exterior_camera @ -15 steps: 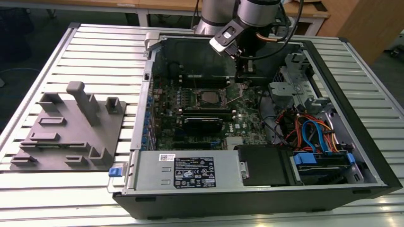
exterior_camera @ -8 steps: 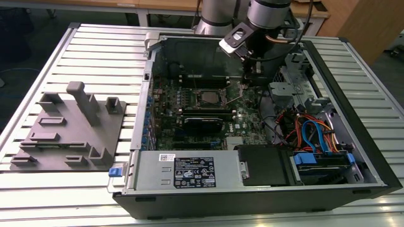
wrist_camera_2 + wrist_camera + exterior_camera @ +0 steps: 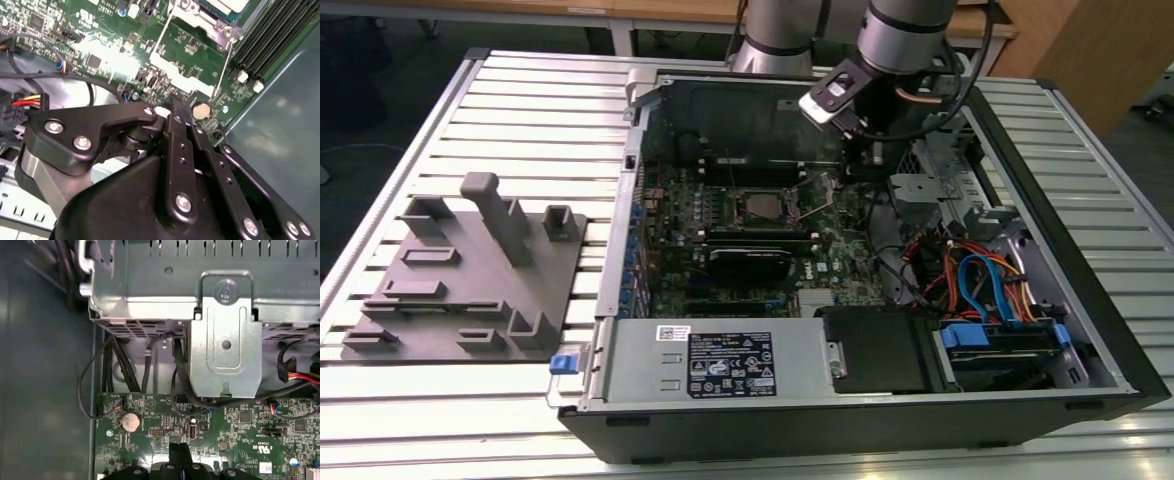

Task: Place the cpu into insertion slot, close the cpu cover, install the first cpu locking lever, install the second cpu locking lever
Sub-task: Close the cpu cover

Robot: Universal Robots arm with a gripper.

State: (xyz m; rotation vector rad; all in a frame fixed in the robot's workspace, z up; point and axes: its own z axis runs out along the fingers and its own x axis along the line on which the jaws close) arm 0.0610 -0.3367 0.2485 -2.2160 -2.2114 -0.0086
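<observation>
The insertion slot (image 3: pixel 757 205) sits mid-board in the open computer case, ringed by its silvery frame. In the second wrist view the cpu (image 3: pixel 226 4) lies in it, dull silver top showing, with the cpu cover (image 3: pixel 207 25) swung open towards my gripper. Two thin wire levers (image 3: pixel 223 67) (image 3: pixel 161 36) run along the socket's sides; whether they are latched I cannot tell. My gripper (image 3: pixel 867 152) hangs low over the board on the exterior view's right of the socket. Its black fingers (image 3: pixel 175 112) are shut together on nothing, tips beside a coin battery (image 3: pixel 201 110).
A silver drive bracket (image 3: pixel 225 340) and black cables (image 3: pixel 112 365) stand close beyond the fingertips. Memory slots (image 3: pixel 270 35) and the grey case wall (image 3: pixel 280 130) flank the socket. A grey fixture plate (image 3: pixel 467 270) lies outside the case on the slatted table.
</observation>
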